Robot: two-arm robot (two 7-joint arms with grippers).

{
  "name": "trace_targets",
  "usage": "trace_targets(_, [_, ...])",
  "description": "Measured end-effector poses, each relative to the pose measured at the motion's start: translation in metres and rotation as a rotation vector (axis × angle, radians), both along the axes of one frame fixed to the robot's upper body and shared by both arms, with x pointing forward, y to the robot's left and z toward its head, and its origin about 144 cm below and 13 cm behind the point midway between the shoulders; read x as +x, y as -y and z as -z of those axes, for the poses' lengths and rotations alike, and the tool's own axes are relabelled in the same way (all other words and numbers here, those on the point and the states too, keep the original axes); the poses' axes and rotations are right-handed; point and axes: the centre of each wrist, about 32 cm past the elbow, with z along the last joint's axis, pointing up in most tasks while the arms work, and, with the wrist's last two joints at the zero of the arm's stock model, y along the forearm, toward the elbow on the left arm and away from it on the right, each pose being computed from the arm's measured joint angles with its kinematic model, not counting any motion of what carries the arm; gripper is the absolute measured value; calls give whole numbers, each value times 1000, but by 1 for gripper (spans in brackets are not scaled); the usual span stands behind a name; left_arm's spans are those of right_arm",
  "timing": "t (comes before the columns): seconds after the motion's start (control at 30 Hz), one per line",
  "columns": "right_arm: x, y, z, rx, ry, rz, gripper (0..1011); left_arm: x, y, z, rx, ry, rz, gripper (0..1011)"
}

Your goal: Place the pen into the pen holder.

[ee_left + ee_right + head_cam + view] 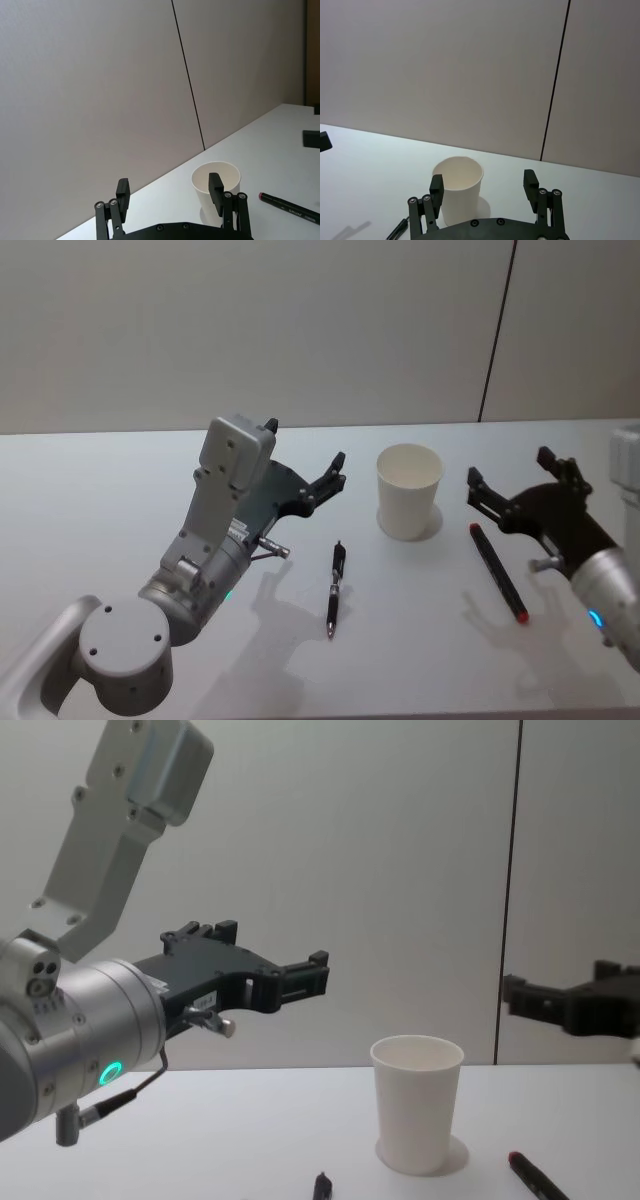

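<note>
- My left end effector (330, 478) hangs above the surface (120, 490), released and empty. Its fingers are spread wide, I judge, so they can straddle a pen.
- My right end effector (510, 472) hovers on the other side, likewise spread and holding nothing.
- The black pen (336, 590) lies flat near my left fingers, and a red-tipped pen (495, 572) lies flat near my right.
- The pen holder (409, 490) stands upright between both arms, mouth up — reachable from either side. Neither pen is in it yet.
</note>
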Motion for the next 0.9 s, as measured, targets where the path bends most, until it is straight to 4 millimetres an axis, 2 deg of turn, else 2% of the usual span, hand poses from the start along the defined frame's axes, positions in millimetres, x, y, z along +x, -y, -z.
trace_targets(0.23, [18, -12, -6, -29, -55, 6, 1001, 0, 0, 0, 0, 0, 0, 1000])
trace_targets(0.43, [43, -21, -14, -76, -134, 3, 1001, 0, 0, 0, 0, 0, 0, 1000])
trace_targets(0.9, [75, -22, -26, -171, -285, -8, 1001, 0, 0, 0, 0, 0, 0, 1000])
